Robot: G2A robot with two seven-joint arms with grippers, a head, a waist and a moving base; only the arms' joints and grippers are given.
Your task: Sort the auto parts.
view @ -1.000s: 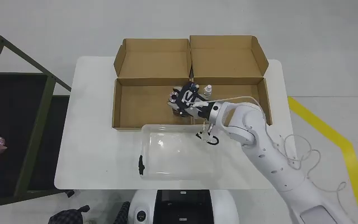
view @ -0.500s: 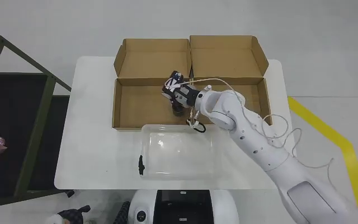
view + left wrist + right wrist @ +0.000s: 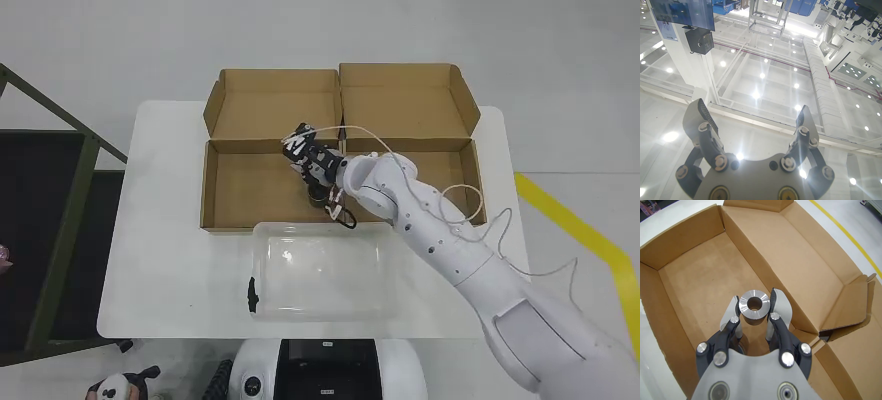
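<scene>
The floor of the left cardboard box (image 3: 250, 190) lies open under the right gripper (image 3: 755, 300), clamped on a metal bushing (image 3: 761, 311); its walls, the far lid flap (image 3: 272, 105) and a clear bin (image 3: 320, 272) at the table's (image 3: 160, 200) near edge hem it in.

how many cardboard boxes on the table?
2, side by side at the white table's far edge. The left open brown cardboard box lies under the right pincer gripping a silver metal ring; the right box adjoins it. None seem hidden.
</scene>
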